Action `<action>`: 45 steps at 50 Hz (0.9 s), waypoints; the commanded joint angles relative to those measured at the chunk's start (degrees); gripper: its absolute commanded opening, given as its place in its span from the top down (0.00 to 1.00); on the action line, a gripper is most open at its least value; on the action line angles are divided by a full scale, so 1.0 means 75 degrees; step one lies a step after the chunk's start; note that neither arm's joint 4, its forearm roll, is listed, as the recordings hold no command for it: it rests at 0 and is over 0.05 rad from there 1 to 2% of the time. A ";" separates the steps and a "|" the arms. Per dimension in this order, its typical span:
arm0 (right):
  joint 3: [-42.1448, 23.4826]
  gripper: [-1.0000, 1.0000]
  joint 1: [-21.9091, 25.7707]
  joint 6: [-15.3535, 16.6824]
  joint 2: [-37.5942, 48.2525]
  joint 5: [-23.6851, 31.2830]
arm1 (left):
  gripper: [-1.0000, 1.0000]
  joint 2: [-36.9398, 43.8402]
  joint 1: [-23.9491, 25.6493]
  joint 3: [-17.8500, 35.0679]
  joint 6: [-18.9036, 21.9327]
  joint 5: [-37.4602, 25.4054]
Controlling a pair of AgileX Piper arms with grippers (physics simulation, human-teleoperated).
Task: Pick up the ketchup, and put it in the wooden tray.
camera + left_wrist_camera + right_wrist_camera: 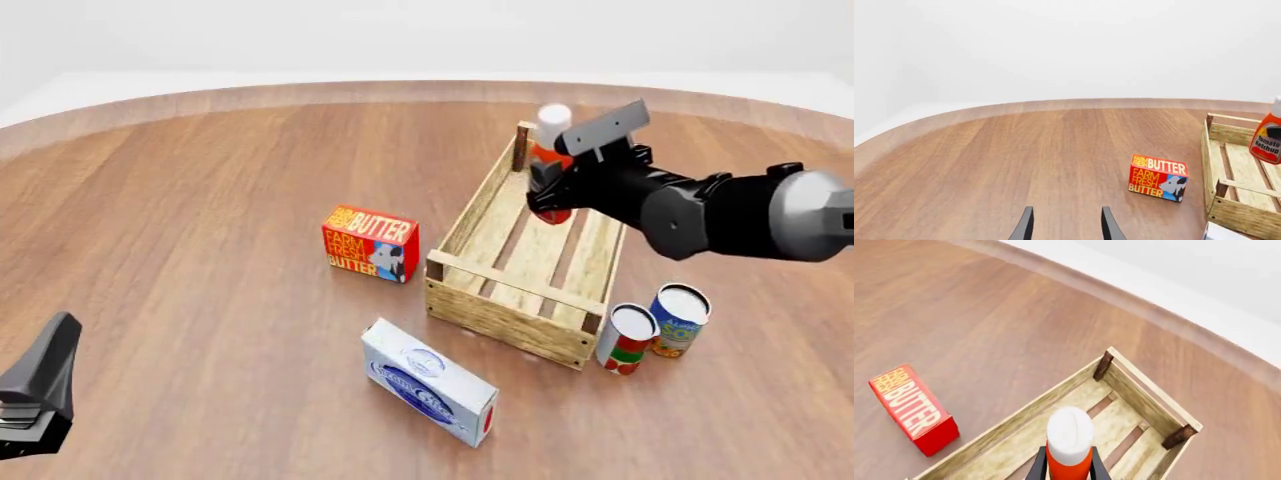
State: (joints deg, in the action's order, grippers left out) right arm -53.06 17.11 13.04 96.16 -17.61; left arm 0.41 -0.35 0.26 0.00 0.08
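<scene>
The right claw is pinching the ketchup upright, holding it above the far half of the wooden tray. Lowering it straight until the base is meeting the slats, then releasing, should be keeping it standing. The left claw is resting spread over the worktop.

The end effector grips the ketchup above the wooden tray.
</scene>
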 commanded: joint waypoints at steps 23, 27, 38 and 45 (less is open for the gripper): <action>-0.0466 1.00 -0.0446 -0.0590 0.1693 -0.1007 | 0.00 -0.0002 -0.0003 0.0005 0.0002 -0.0007; -0.0488 1.00 -0.0431 -0.0610 0.1806 -0.1064 | 0.00 -0.0003 -0.0004 0.0005 0.0000 -0.0007; -0.0609 1.00 -0.0312 -0.0742 0.2082 -0.1169 | 0.00 -0.0002 -0.0006 0.0003 -0.0002 -0.0005; -0.0701 1.00 -0.0290 -0.0753 0.2249 -0.1207 | 0.00 0.0007 -0.0006 0.0003 0.0006 0.0006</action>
State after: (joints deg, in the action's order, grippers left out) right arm -57.20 14.62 8.57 111.40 -25.98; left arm 0.42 -0.40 0.28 0.01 0.07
